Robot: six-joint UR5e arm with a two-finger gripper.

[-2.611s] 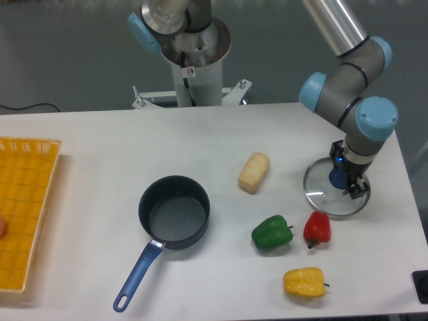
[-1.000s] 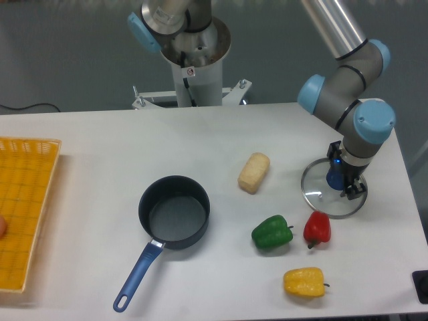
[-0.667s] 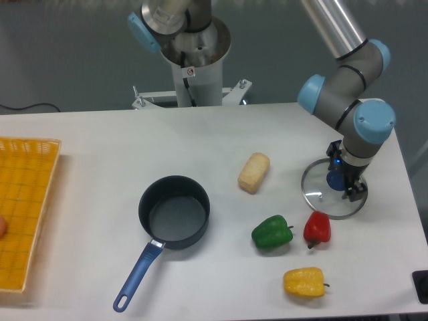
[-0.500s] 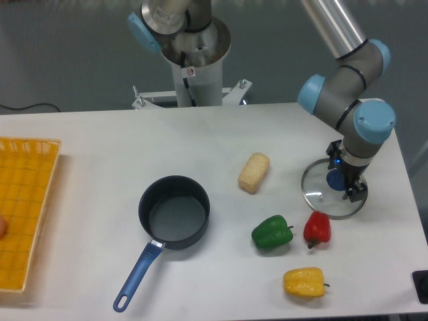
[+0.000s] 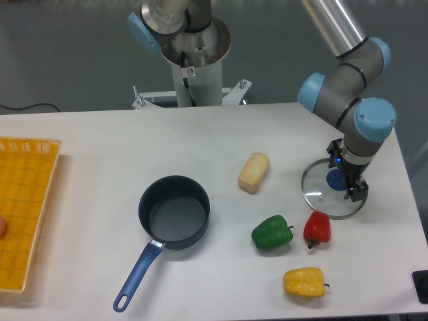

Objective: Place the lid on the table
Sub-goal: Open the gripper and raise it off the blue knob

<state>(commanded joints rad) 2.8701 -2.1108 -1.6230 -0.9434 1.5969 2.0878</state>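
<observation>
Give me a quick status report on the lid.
Gripper over the knob, grip unclear. Lid flat on the table. Red pepper right beside the rim.

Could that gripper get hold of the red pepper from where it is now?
Probably yes. The gripper hangs over the lid, and the red pepper sits just beyond the lid's near rim with nothing above it; the green pepper stands apart.

Behind your desk (image 5: 100, 154), a white matte top with a rounded far-right corner, you see a plain grey-green wall or floor surface filling the upper view, evenly lit with no hard shadows. A black cable (image 5: 27, 107) trails in at the far left edge. A white mounting bracket (image 5: 150, 99) sits at the back edge.
</observation>
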